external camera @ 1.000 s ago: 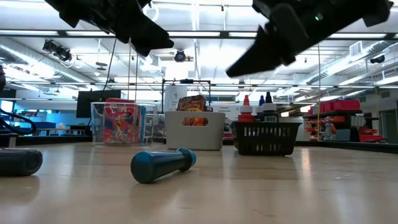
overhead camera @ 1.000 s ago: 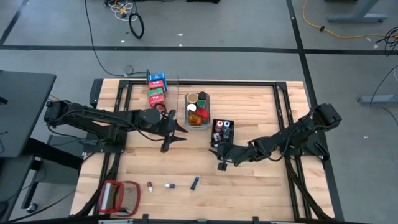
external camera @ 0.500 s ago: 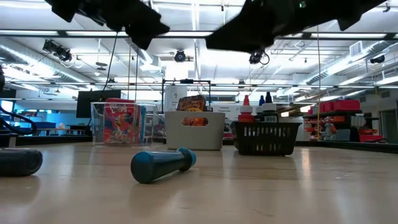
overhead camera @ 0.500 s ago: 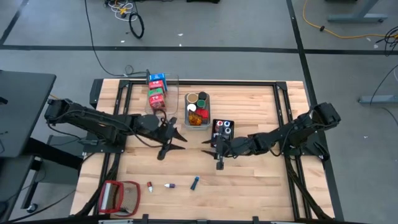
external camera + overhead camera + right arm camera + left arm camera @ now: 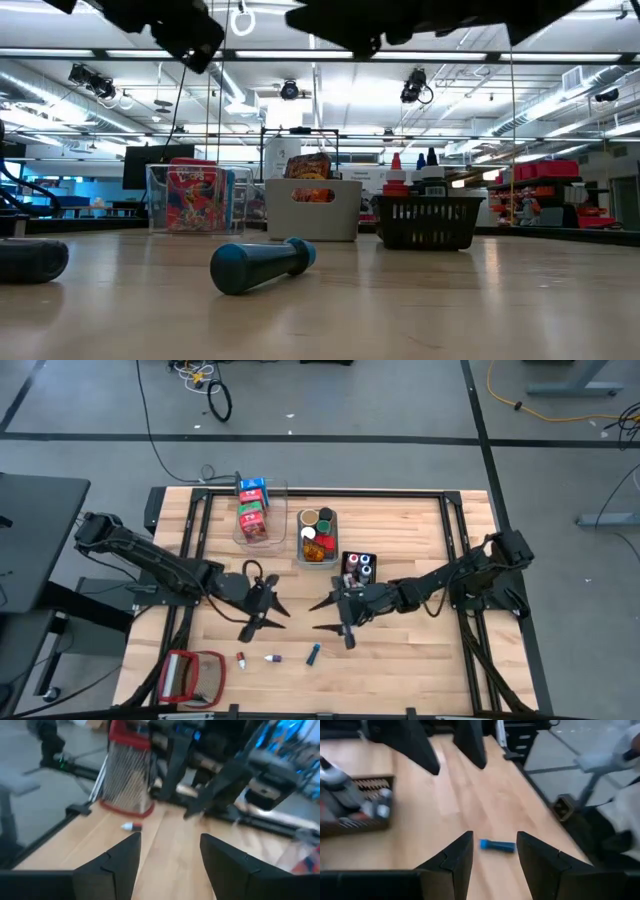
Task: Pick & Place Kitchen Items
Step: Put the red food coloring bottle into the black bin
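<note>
Three tiny bottles lie on their sides near the table's near edge: a red-capped bottle (image 5: 241, 657), a white bottle (image 5: 270, 657) and a blue bottle (image 5: 313, 653) (image 5: 262, 265) (image 5: 497, 846). My left gripper (image 5: 267, 622) (image 5: 494, 836) hovers open, up and to the left of the blue bottle. My right gripper (image 5: 319, 618) (image 5: 171, 839) hovers open, just beyond the blue bottle and facing the left gripper. Cartons stand in the clear bin (image 5: 242, 530), jars in the grey bin (image 5: 318, 562) and bottles in the black bin (image 5: 345, 582).
The red-framed grater (image 5: 190, 675) (image 5: 127, 780) lies at the near left corner. The three bins sit in a row on the far half of the table. Bare wood lies between the bins and the loose bottles. A dark object (image 5: 30, 260) lies at the low view's left.
Both grippers have moved toward the table's near edge and closer to each other, above the loose bottles. The left has come away from the bins. The right has swung toward the table's left. The bottles have stayed in place.
</note>
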`<action>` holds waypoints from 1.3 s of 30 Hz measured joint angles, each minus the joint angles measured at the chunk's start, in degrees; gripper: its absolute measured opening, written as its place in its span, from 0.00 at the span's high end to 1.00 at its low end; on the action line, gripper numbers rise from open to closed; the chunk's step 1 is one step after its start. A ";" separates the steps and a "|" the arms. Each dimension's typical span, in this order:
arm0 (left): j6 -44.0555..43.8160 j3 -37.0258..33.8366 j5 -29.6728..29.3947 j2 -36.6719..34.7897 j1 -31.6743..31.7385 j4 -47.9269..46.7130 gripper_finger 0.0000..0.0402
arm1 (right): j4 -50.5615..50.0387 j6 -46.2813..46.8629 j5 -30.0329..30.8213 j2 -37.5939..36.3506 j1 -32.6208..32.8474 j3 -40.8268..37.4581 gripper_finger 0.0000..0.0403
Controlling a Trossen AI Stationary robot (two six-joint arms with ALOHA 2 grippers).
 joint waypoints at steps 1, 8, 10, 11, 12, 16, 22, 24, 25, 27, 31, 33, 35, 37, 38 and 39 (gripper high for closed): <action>-1.68 0.00 0.49 0.00 -0.64 -0.34 0.60 | -2.10 0.00 -0.89 0.52 -0.02 1.21 0.46; -7.20 0.64 -2.21 4.87 -8.05 0.96 0.60 | -11.32 -1.13 -5.10 2.89 -0.05 5.66 0.47; -9.00 1.93 -3.88 8.12 -9.45 -0.56 0.60 | -11.00 -2.06 -5.08 3.30 -0.32 5.64 0.47; -9.59 2.81 -3.89 9.53 -9.81 -2.66 0.60 | -11.04 -2.41 -5.02 3.38 -0.47 5.64 0.47; -9.92 4.05 -3.67 11.05 -10.06 -4.55 0.60 | -11.05 -2.45 -4.99 3.41 -0.55 5.64 0.47; -8.48 9.78 -0.32 16.10 -10.72 -18.46 0.60 | -11.11 -2.45 -4.92 3.41 -0.99 5.64 0.47; -1.80 14.88 5.56 20.84 -11.31 -37.54 0.60 | -11.33 -3.20 -4.92 3.41 -1.13 5.64 0.47; 0.37 15.04 6.55 21.77 -11.76 -40.46 0.60 | -11.28 -4.24 -4.94 3.41 -1.13 5.64 0.47; 1.78 15.02 6.79 22.29 -12.23 -41.06 0.60 | -11.29 -4.69 -4.92 3.41 -1.12 5.64 0.47; 4.68 14.96 6.81 23.42 -13.63 -42.32 0.60 | -11.32 -5.58 -4.92 3.41 -1.14 5.64 0.47; 11.84 15.03 5.39 26.00 -17.12 -42.37 0.60 | -11.64 -5.83 -4.92 3.41 -1.20 5.64 0.47; 13.11 15.24 4.32 26.54 -18.27 -42.27 0.60 | -11.60 -5.86 -4.92 3.41 -1.29 5.64 0.47; 13.02 15.26 3.93 26.59 -18.61 -42.28 0.60 | -11.60 -5.90 -4.89 3.41 -1.53 5.64 0.47; 11.74 15.70 4.22 26.68 -18.58 -42.93 0.60 | -11.65 -5.90 -4.92 3.41 -1.71 5.64 0.47; 11.45 16.17 3.77 26.72 -18.58 -43.71 0.60 | -11.65 -5.90 -4.92 3.41 -1.87 5.64 0.47; 11.79 16.80 3.07 26.79 -18.68 -44.41 0.60 | -11.63 -5.88 -4.94 3.41 -2.00 5.64 0.47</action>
